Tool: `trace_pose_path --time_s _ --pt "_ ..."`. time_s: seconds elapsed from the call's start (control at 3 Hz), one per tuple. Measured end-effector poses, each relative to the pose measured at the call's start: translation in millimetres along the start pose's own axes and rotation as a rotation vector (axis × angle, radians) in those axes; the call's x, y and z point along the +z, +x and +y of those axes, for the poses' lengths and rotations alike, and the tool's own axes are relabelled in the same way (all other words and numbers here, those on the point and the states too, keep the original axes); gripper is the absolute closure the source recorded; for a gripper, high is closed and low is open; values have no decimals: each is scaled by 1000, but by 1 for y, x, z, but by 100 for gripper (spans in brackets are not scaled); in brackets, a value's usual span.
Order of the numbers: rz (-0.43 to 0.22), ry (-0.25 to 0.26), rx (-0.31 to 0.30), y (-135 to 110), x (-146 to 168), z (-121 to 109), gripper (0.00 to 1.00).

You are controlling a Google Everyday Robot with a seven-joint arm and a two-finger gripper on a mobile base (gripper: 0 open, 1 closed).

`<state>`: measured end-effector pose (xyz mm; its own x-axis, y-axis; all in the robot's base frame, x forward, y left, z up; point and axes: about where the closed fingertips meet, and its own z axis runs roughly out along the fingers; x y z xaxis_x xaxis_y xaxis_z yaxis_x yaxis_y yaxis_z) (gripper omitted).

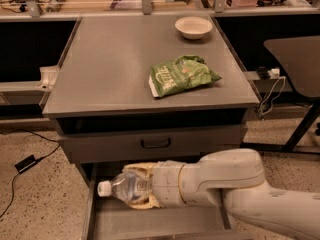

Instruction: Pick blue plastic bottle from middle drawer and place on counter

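Note:
The blue plastic bottle (121,187), clear with a white cap pointing left, lies on its side over the open middle drawer (150,221) at the bottom of the view. My gripper (136,186) reaches in from the right, and its cream fingers (141,169) are closed around the bottle's body. The bottle sits well above the drawer floor. The counter (110,69) is the flat grey top of the cabinet above.
A green crinkled snack bag (181,75) lies on the counter right of centre, and a white bowl (193,27) stands at its back right. A closed drawer front with a black handle (155,143) is just above the bottle. A dark table (295,59) stands at the right.

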<state>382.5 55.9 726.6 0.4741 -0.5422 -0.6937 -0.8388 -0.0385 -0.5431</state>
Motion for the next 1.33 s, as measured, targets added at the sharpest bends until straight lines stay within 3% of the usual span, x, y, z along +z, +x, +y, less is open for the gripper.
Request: trace_pose_path --time_s 0.33,0.67,1.0,1.33 --pt "-34 119 -173 -78 -45 -104 100" --pt "-72 116 -210 -108 -49 -163 100" --pt "-64 137 -242 -128 -59 -190 100" --pt "-64 136 -242 -128 -58 -190 100"
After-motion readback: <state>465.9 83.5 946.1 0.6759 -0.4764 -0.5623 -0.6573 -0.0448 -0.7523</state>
